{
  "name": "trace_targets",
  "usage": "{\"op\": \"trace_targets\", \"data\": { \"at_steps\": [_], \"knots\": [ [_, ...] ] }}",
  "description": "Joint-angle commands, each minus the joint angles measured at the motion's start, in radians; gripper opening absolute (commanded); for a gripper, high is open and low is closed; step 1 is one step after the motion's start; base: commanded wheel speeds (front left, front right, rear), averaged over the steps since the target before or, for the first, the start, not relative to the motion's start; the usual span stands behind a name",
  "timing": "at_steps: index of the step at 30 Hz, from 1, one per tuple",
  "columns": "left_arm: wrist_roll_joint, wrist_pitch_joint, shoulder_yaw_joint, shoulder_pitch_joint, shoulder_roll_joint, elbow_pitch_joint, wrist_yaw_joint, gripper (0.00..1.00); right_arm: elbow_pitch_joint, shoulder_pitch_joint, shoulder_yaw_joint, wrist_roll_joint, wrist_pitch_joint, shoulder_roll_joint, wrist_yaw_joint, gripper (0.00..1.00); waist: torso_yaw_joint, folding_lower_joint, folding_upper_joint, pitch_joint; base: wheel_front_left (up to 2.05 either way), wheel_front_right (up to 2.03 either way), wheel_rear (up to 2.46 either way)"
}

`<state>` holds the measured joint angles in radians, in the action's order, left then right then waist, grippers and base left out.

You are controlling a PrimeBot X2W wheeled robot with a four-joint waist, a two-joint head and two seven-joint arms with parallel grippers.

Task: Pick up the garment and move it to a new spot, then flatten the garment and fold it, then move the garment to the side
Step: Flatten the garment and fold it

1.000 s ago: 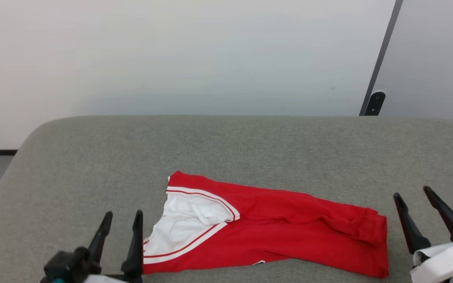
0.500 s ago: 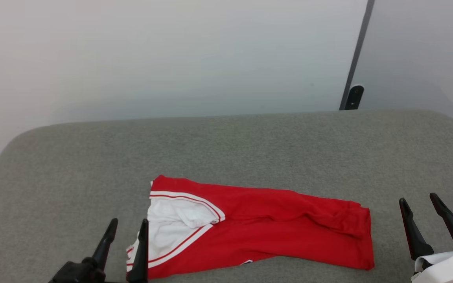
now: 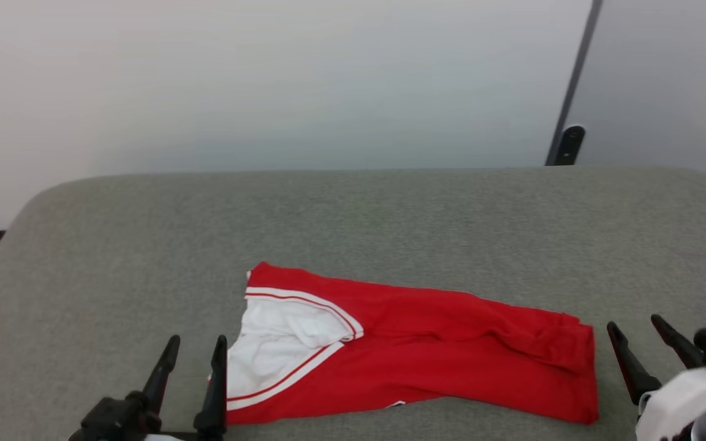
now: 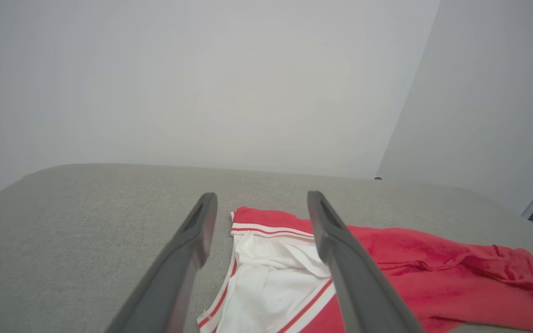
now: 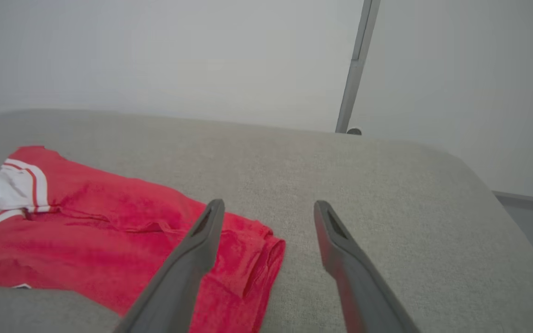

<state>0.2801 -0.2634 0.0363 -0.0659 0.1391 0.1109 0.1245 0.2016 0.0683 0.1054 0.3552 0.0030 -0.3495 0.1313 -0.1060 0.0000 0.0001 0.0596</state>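
red jersey lies folded into a long band on the near half of the grey fabric worktop, running left to right and slanting a little. its white inside and striped trim show at the left end; the right end is plain red and creased. my left claw sits at the trim end, fingers spread apart and empty, the inner finger just beside the white edge. my right claw is just beside the red end, also spread wide, gripping nothing. behind the worktop i see a pale wall with a dark strip on the right.
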Motion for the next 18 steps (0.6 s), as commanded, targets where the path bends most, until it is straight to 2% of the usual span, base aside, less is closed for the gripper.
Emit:
{"op": "trace_targets", "data": {
  "at_steps": [1,4,5,12,14,18],
  "knots": [
    [0.001,-0.001,0.003,0.011,-0.001,0.007,0.006,1.0,0.029,0.032,0.007,0.028,0.082,-0.008,-0.001,1.0,0.04,0.0,-0.0001,-0.009,0.0,0.0,0.0],
    [0.011,-0.001,0.012,0.02,-0.001,0.013,0.006,1.0,0.076,0.084,0.034,0.067,0.248,-0.032,-0.001,1.0,0.074,0.0,-0.0001,-0.016,0.0,0.0,0.0],
    [0.011,-0.001,0.012,0.02,-0.001,0.013,0.006,1.0,0.076,0.084,0.034,0.067,0.248,-0.032,-0.001,1.0,0.074,0.0,-0.0001,-0.016,0.0,0.0,0.0],
    [0.039,-0.001,0.056,0.031,-0.001,0.036,0.008,1.0,0.215,0.201,0.054,0.123,0.645,-0.047,-0.001,1.0,0.14,0.0,-0.0001,-0.043,0.0,0.0,0.0],
    [0.045,-0.001,0.072,0.04,0.002,0.039,0.008,1.0,0.248,0.232,0.051,0.114,0.723,-0.042,-0.001,1.0,0.157,0.0,-0.0001,-0.055,0.0,0.0,0.0],
    [0.056,-0.001,0.097,0.069,0.005,0.042,0.007,1.0,0.318,0.29,0.027,0.084,0.809,-0.019,-0.001,1.0,0.189,0.0,-0.0001,-0.097,0.0,0.0,0.0]
  ]
}}
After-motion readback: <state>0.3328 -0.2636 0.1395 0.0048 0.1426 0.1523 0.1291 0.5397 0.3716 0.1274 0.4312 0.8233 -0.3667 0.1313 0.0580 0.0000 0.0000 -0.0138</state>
